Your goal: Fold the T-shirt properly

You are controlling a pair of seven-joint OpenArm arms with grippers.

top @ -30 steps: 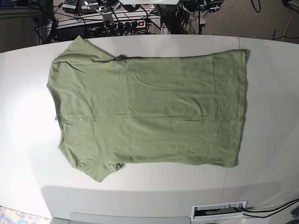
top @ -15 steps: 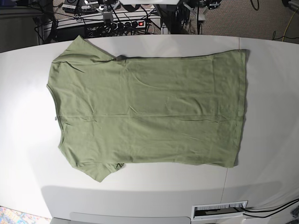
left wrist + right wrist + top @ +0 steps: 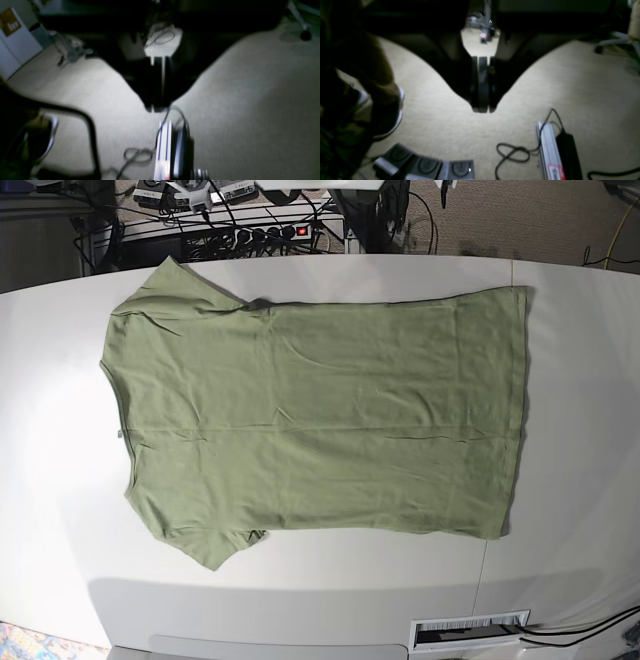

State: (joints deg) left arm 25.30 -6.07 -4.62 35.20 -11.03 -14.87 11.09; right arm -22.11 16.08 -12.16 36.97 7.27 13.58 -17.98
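The sage-green T-shirt [image 3: 320, 420] lies spread flat on the white table [image 3: 570, 420] in the base view, neckline at the left, hem at the right, both short sleeves out. Both grippers' tips show at the top edge of the base view. In the left wrist view my left gripper [image 3: 157, 108] hangs over carpet with its dark jaws pressed together and nothing between them. My right gripper [image 3: 481, 110] in the right wrist view is likewise shut and empty above the floor. The shirt does not appear in either wrist view.
Power strips and cables [image 3: 260, 230] sit beyond the table's far edge. A slotted vent [image 3: 470, 630] is set near the front edge. Below the arms are carpet, a cable loop [image 3: 512, 152], foot pedals [image 3: 425, 167] and a chair frame [image 3: 85, 125].
The shirt has not moved. The grippers seen beyond the table's far edge have shifted.
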